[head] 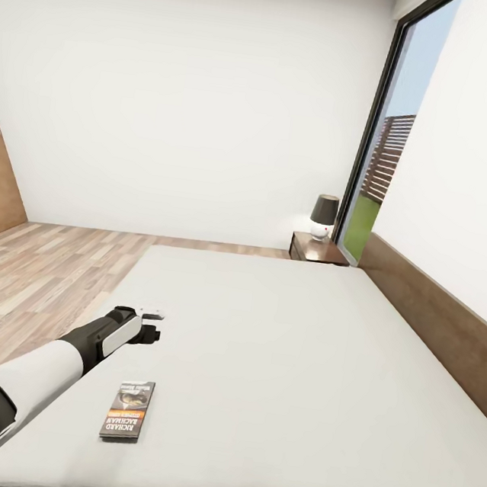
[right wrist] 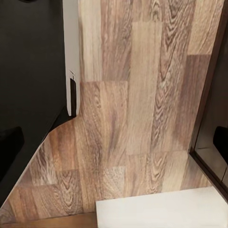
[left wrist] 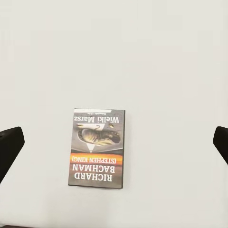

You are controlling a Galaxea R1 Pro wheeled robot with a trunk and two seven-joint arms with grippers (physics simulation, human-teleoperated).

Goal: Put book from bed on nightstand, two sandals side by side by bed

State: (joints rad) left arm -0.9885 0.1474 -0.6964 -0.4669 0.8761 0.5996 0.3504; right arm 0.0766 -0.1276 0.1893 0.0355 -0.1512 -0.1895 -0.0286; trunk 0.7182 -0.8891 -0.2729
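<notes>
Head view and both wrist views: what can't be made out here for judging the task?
- Nightstand: small and far in the head view; the lamp covers part of its top, so free space is unclear.
- Left gripper: seen end-on above the bed; contact with the book not established.
- Right gripper: fingertips cut off at the right wrist view's edges.

Domestic bedroom, simulated render. Evidence: large low bed with plain pale mattress, spread beneath and beyond left pincer. Brown headboard along wall, well right of pincer. Dark wooden nightstand far ahead of pincer, at bed's far corner, carrying small lamp with dark shade. Tall dark-framed window just beside nightstand, fence and grass outside. White walls. Wood-plank floor left of pincer. Paperback book lying flat on mattress, near pincer.
</notes>
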